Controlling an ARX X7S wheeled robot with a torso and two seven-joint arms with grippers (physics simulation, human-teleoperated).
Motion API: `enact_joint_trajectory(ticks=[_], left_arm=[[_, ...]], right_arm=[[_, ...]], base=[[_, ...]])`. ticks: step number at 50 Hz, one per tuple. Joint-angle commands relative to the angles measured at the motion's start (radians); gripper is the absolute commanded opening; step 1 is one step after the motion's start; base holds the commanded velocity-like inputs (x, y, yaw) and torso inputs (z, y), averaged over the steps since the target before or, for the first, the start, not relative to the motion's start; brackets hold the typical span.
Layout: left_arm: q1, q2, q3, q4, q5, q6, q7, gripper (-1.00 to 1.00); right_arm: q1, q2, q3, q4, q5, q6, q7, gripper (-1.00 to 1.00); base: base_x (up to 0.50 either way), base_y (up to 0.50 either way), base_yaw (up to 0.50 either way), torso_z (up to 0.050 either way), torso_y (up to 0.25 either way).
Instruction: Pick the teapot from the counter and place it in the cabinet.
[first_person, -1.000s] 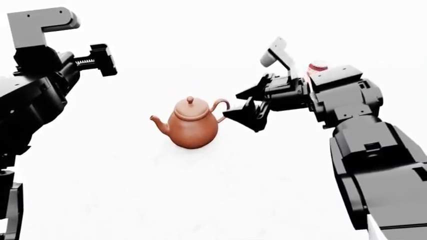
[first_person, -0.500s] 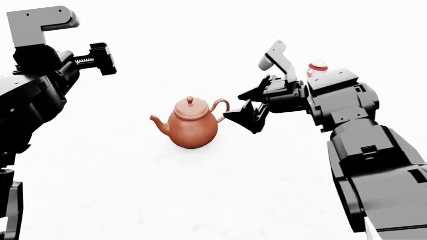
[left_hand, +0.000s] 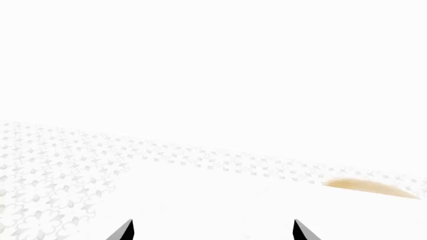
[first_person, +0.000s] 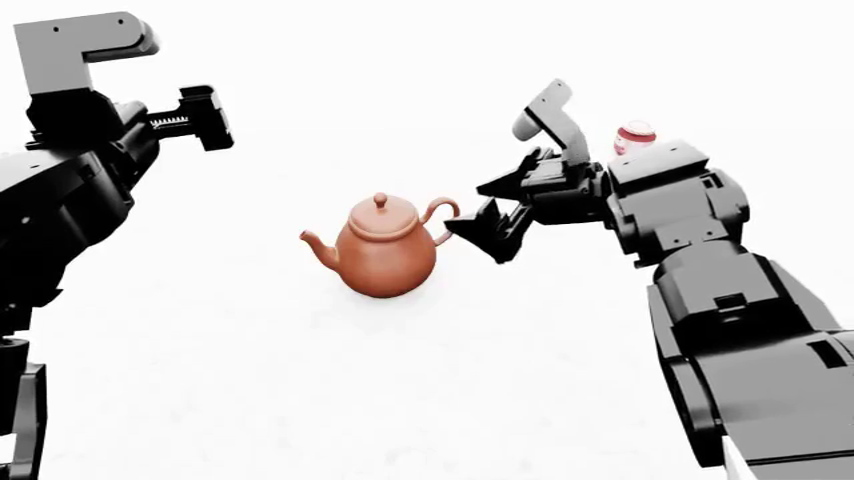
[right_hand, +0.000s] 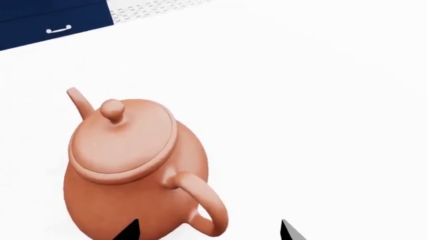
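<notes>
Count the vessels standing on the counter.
2: the teapot at the counter's middle, just off the open right gripper, and a small red-and-white jar behind the right arm. Others may be hidden.

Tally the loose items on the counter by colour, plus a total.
Terracotta-brown: 1, the teapot
Red-and-white: 1, the small jar, partly hidden behind the right arm
Total: 2 on the counter
</notes>
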Motion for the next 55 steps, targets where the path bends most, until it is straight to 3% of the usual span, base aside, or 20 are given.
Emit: enact_joint_trajectory(ticks=[1, 23, 55], left_arm=[[0.001, -0.001, 0.0, 0.001, -0.001, 0.0, -0.002, 1.0], [0.0, -0.002, 0.002, 0.001, -0.003, 0.001, -0.002, 1.0], [0.019, -0.014, -0.012, 0.029, -0.018, -0.007, -0.023, 1.0]], right_arm=[[-0.005, -0.004, 0.0, 0.0, -0.002, 0.005, 0.064, 1.0], [-0.017, -0.022, -0.011, 0.0, 0.001, -0.039, -0.001, 1.0], [-0.022, -0.046, -0.01, 0.0, 0.0, -0.033, 0.065, 1.0]], base=[[0.0, 0.0, 0.0, 0.0, 0.0], [0.0, 0.0, 0.0, 0.0, 0.0], [0.0, 0.0, 0.0, 0.0, 0.0]])
